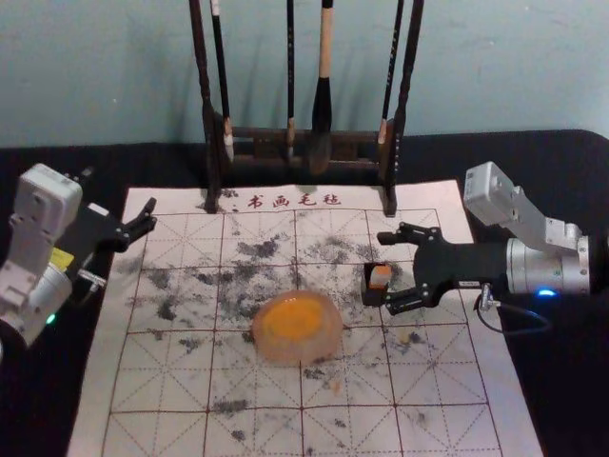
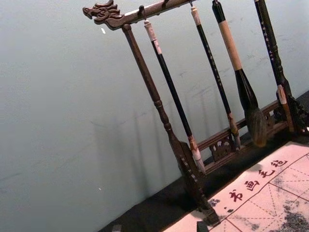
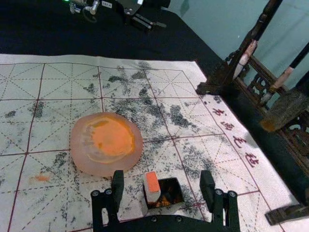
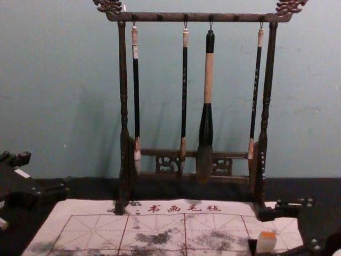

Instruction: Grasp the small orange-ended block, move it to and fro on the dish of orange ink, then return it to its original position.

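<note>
Clearly, the right claw (image 3: 161,180) is nearer, its parted fingertips flanking the orange-ended block (image 3: 153,186); the left claw (image 4: 46,172) gapes well aside.

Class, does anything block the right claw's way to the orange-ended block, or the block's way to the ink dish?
Nothing visible separates the right claw from the orange-ended block. A small dark box adjoins the block; its wall may need clearing. Beyond that, I see just mat before the ink dish.

“书画毛毡” on mat (image 1: 157,386)
</note>
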Action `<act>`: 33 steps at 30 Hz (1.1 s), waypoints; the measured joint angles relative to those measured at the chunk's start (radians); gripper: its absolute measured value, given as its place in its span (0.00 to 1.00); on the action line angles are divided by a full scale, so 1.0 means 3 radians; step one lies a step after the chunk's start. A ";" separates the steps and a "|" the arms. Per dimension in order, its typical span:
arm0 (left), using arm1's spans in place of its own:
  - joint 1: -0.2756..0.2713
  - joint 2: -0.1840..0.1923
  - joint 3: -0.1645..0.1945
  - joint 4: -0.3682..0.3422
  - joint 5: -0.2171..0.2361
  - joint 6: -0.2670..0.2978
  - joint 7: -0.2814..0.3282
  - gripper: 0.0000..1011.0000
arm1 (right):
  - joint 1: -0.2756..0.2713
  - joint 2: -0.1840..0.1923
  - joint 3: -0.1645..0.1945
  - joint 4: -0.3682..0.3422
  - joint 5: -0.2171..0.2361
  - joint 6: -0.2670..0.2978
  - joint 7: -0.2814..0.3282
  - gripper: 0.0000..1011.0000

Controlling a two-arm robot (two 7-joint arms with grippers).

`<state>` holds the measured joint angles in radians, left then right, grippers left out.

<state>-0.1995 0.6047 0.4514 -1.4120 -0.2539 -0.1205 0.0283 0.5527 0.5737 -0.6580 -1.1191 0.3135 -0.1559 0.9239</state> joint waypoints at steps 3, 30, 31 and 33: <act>0.0000 0.0000 0.0000 0.0000 0.0000 0.0000 0.0000 0.99 | 0.0010 -0.0010 -0.0013 0.0012 -0.0004 -0.0006 0.0006 0.99; 0.0000 0.0000 0.0000 0.0000 0.0000 0.0000 0.0000 0.99 | 0.0017 -0.0015 -0.0029 0.0015 -0.0019 -0.0015 -0.0007 0.83; 0.0000 0.0000 0.0000 0.0000 0.0000 0.0000 0.0000 0.99 | 0.0017 -0.0015 -0.0029 0.0015 -0.0019 -0.0015 -0.0007 0.80; 0.0000 0.0000 0.0000 0.0000 0.0000 0.0000 0.0000 0.99 | 0.0016 -0.0015 -0.0028 0.0014 -0.0018 -0.0014 -0.0007 0.74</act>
<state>-0.1995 0.6047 0.4514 -1.4120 -0.2539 -0.1205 0.0283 0.5575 0.5692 -0.6663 -1.1148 0.3081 -0.1601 0.9218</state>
